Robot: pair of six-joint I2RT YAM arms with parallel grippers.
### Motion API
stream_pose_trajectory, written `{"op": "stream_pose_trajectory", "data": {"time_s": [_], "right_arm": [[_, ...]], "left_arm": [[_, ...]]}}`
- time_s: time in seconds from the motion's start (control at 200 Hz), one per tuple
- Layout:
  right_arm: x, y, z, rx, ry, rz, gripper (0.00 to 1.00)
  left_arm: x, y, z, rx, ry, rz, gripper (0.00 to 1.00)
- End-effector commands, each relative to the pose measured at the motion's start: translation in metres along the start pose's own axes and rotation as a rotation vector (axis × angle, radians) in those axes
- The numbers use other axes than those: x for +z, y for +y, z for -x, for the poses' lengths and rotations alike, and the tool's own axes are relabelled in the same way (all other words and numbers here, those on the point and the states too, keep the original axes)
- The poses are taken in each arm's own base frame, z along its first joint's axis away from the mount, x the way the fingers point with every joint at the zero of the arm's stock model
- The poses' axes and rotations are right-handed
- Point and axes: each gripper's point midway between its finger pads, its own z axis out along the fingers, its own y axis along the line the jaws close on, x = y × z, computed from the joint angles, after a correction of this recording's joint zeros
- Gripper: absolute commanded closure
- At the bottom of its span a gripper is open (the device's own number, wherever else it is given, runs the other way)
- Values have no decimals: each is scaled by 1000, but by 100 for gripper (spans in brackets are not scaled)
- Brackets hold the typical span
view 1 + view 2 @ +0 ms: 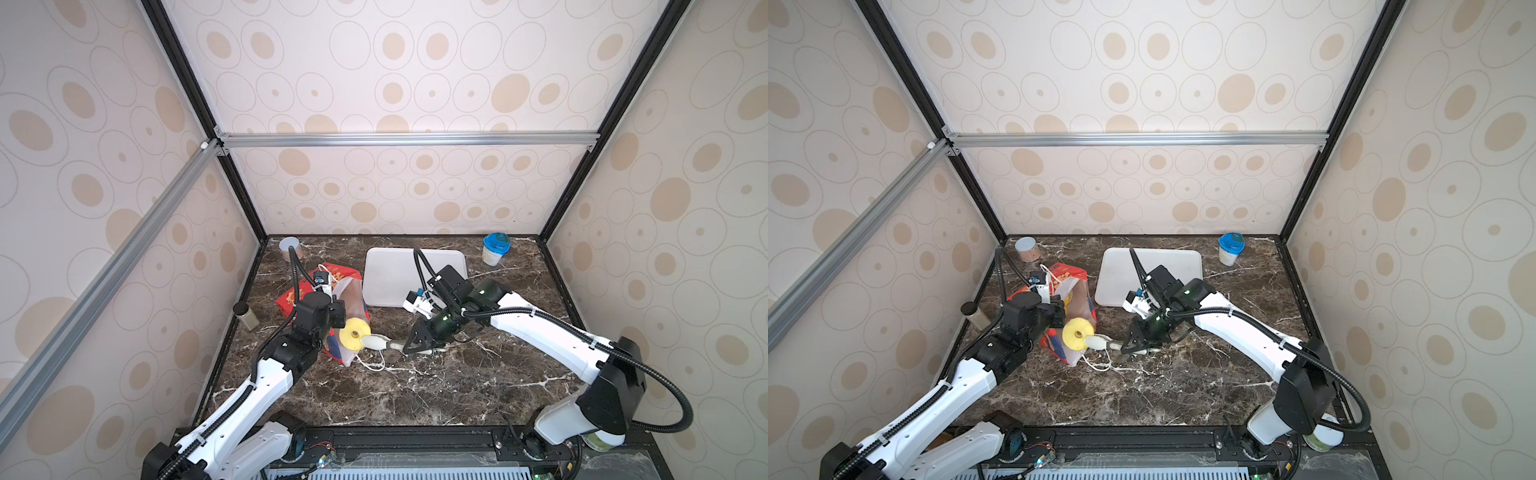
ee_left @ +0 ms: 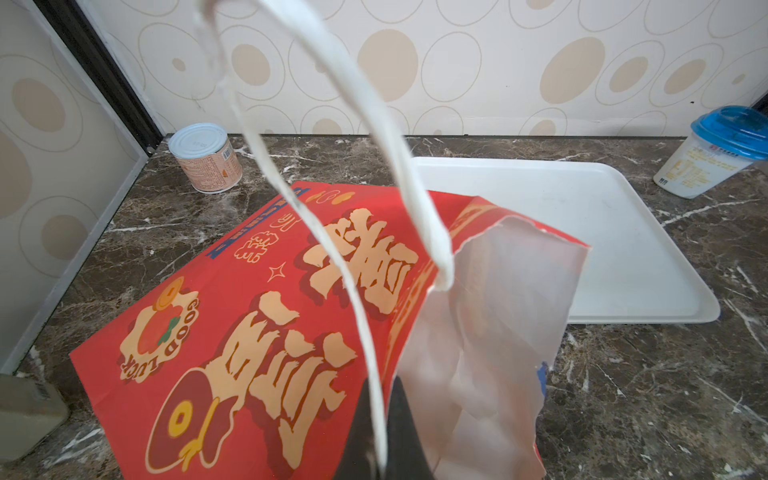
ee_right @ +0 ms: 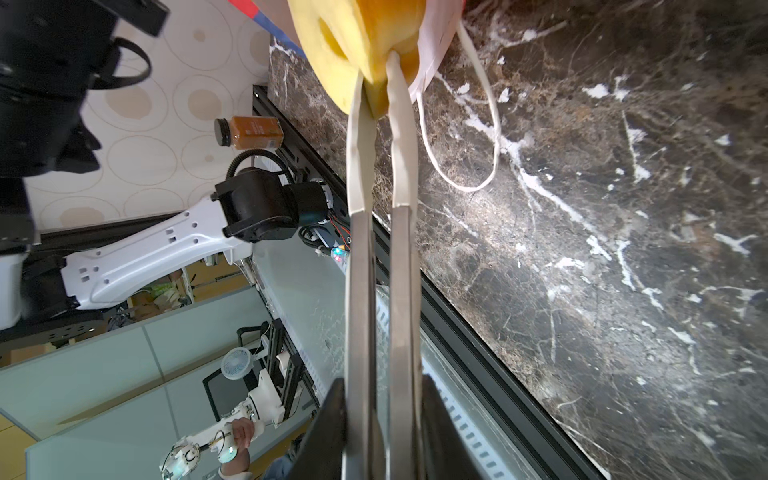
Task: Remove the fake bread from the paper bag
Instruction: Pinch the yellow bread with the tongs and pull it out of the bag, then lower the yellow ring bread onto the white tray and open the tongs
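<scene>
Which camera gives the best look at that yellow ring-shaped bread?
Both top views: the whole yellow ring shows beside the paper bag, pinched by tongs. The right wrist view shows only part of it, close up, between the tong tips. The left wrist view does not show it.

The left end effector (image 2: pixel 380 388) hangs raised, pinched shut, while the right end effector (image 1: pixel 412 347) points toward it, just as high and clamped on the tongs.

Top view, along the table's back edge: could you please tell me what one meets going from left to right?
Tin can → white tray → blue-lidded cup.
</scene>
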Motion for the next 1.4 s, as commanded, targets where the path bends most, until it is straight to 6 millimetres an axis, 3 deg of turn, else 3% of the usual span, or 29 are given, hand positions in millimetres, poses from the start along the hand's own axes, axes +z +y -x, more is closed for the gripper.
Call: {"op": "stream_pose_trajectory", "data": {"time_s": [0.0,0.285,0.455,0.65,0.855,1.11,1.366,1.391], "right_arm": [[-24,6,-3,-18,-47,37,100],[-74,-10,8,64,-233,85,100],[-96,-35,50,129,-397,117,100],[-87,-69,127,191,-463,173,100],[-55,-98,187,273,-422,260,100],[-28,-131,215,371,-377,263,100],[-18,-141,226,409,-355,288,100],[-18,-140,225,409,-353,290,95]], "left_arm": [[-2,3,23,-8,-56,37,100],[2,11,26,-11,-54,98,100],[-9,15,28,26,-81,93,100],[-34,27,24,56,-119,105,100],[-53,43,12,71,-134,145,100],[-53,41,11,50,-141,131,100],[-55,30,15,98,-144,66,100],[-55,27,15,102,-145,50,100]]}}
